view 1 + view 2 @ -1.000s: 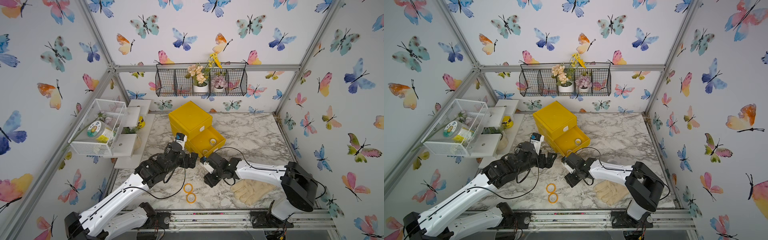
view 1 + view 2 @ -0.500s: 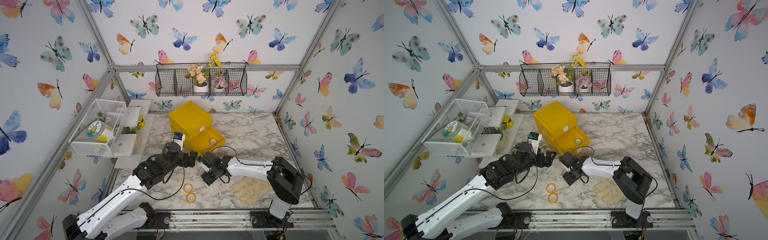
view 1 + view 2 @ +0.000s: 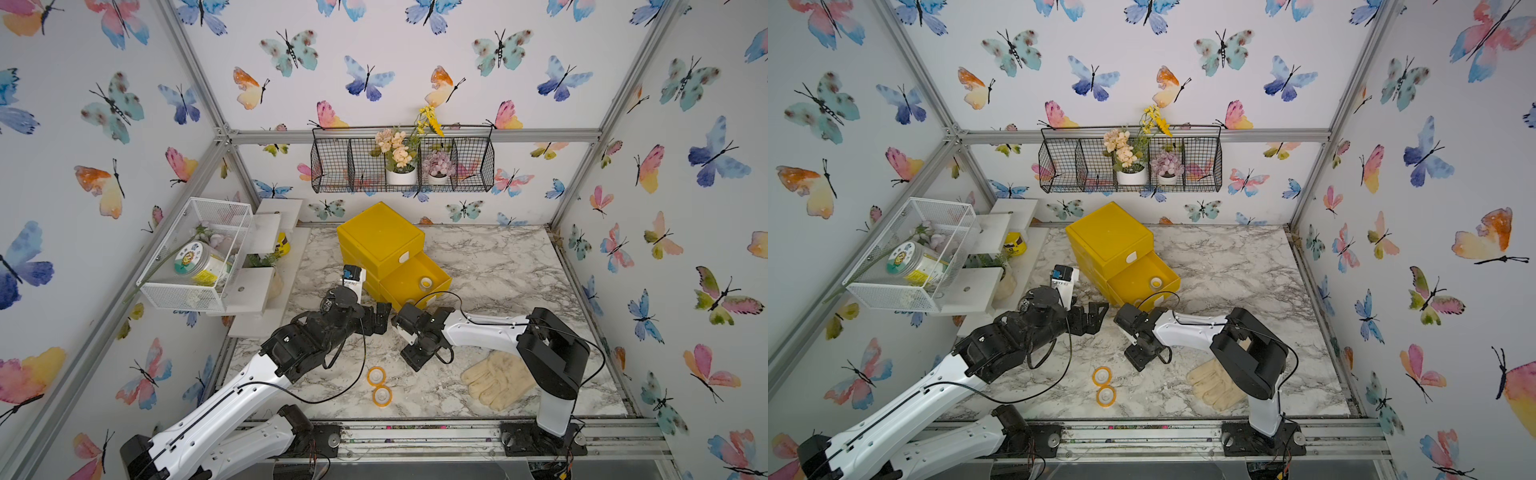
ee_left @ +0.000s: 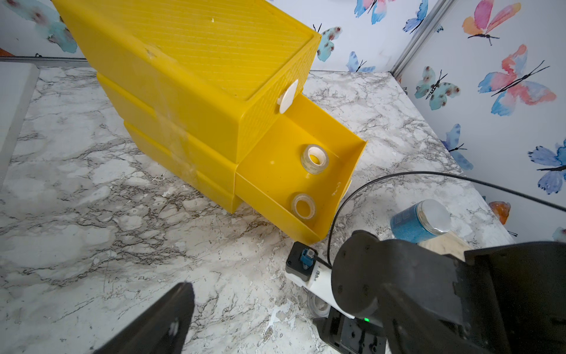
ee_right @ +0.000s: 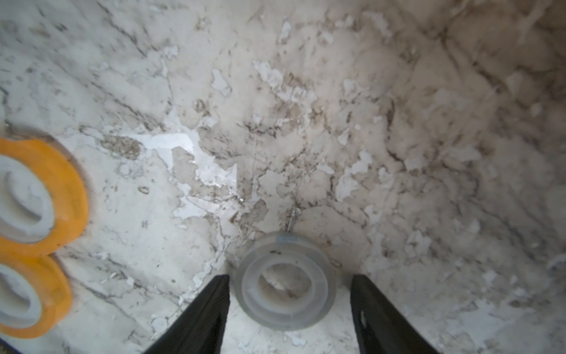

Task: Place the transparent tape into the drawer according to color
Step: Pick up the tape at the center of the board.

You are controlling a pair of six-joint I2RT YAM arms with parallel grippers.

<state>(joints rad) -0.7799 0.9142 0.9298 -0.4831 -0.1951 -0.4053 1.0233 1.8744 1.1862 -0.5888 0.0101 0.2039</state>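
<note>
Taking the back wall as twelve o'clock, the right wrist view is showing what both top views are hiding: the right hand is pointing down at the tabletop, its two fingers standing partly apart on either side of a colourless tape roll. One finger is nearly touching the roll and the other is standing clear, so nothing is being gripped. From above, that hand is covering the roll near the tabletop's middle. The left wrist view is catching only an edge of that roll under the right arm. It alone is showing a blue tin with a silver top beyond that arm, and two pale rolls lying in the open yellow drawer; a top view is plainly showing one drawer roll. The left hand is hovering wide open and empty at six o'clock of the drawer chest. Two orange rolls are lying touching at six o'clock near the front edge, with a glove at five o'clock. At nine o'clock, the jar in the white mesh basket is carrying a cartoon-flower label whose writing is too small to read.
</note>
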